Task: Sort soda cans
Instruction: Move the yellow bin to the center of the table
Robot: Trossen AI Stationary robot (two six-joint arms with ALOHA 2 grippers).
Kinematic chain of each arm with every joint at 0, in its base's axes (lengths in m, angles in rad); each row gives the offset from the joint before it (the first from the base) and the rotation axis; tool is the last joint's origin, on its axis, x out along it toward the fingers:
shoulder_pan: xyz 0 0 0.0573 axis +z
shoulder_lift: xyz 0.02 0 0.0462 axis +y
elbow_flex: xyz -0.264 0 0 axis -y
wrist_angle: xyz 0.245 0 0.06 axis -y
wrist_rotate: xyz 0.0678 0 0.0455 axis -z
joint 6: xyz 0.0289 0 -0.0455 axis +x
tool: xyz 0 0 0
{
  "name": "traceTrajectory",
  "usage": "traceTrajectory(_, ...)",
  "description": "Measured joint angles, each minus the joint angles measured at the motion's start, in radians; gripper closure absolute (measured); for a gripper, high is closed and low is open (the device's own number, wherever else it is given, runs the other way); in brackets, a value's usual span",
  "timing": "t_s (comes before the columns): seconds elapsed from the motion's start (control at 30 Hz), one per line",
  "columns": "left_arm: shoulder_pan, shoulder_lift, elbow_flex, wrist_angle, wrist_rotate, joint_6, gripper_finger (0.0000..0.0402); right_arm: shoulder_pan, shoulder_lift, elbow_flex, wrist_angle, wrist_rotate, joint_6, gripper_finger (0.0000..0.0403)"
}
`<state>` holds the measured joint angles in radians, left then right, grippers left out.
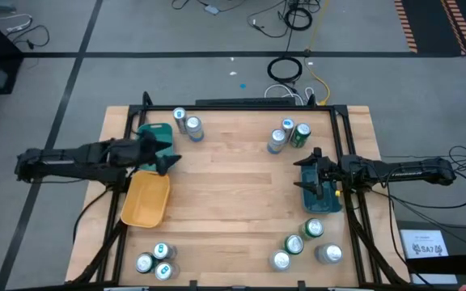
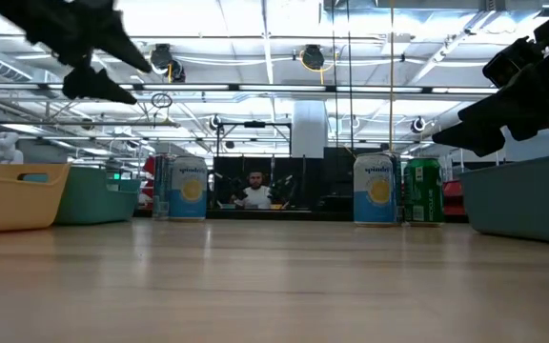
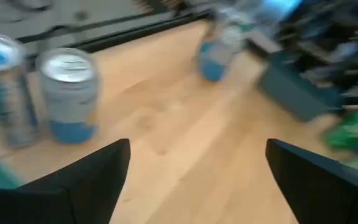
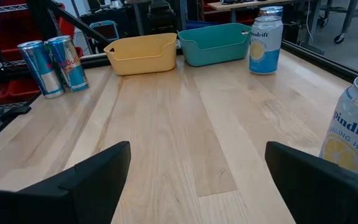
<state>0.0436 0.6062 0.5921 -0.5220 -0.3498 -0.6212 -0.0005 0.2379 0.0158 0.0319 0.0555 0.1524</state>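
Nearest the front edge of the bench [image 1: 233,194] two clusters of cans wait: three blue-topped ones at the left corner [image 1: 154,261] and four at the right [image 1: 304,242], some green, all standing upright. A pincer coming down into so tight a group could knock a neighbour over, and a fallen can may roll off the edge. Farther in, the left pincer [image 1: 167,158] hangs with its fingers spread wide and nothing between them, above the teal tray and beside the yellow tray; a low sweep from there could catch a tray wall and shove it out of place. The right pincer [image 1: 310,166], likewise spread and empty, hovers over the dark tray [image 1: 320,196], so the same risk holds on that side. Toward the back stand two cans at the left [image 1: 187,124] and three at the right [image 1: 288,134], one of these green. They stand nearly touching, so spread fingers may straddle two at once or tip one while closing. Blue and silver bodies look alike from above, which I judge could send a can to the wrong tray. No can is in any tray yet.
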Motion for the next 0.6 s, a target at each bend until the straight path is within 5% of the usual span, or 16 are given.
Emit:
traceTrajectory(0.33,-0.014,0.507,0.312,-0.458,0.049,-0.474,0.002,0.0,0.0,0.0,0.0,0.0,0.0,0.0037)
traceTrajectory(0.6,-0.214,0.599,0.376,-0.53,0.063,-0.845,0.002,0.0,0.0,0.0,0.0,0.0,0.0,0.0037)
